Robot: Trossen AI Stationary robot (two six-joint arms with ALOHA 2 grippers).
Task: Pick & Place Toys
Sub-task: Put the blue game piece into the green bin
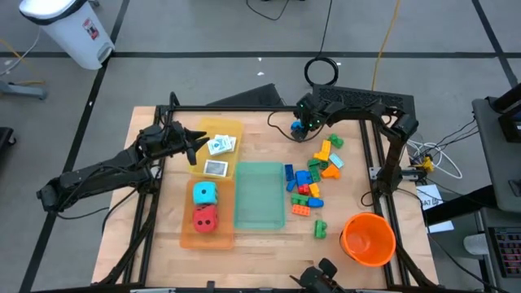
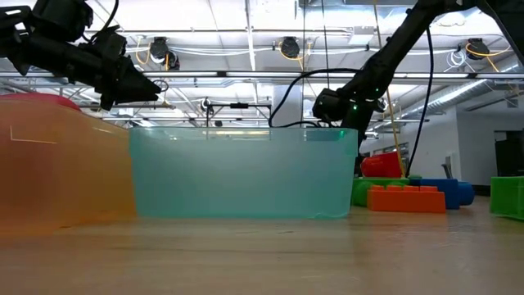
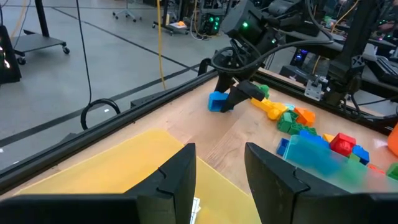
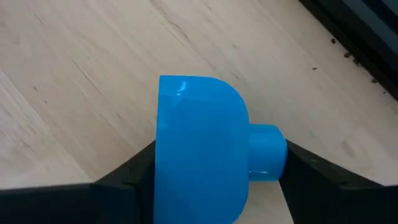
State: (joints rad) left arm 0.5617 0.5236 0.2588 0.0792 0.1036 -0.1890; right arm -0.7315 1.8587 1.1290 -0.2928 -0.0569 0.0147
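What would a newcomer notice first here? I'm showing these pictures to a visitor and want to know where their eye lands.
Probably the right claw at the table's far edge, with a bright blue brick between its fingers, close above the wood. Next, the heap of colourful bricks between the teal tray and the big orange bucket. The left claw hovers over the yellow tray, which holds white cards.

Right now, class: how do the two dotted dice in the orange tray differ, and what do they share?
The teal die is teal with dark dots; the red die is red with dark dots. In the high view the teal die lies nearer the yellow tray than the red die. Both are about equal in size and sit inside the orange tray.
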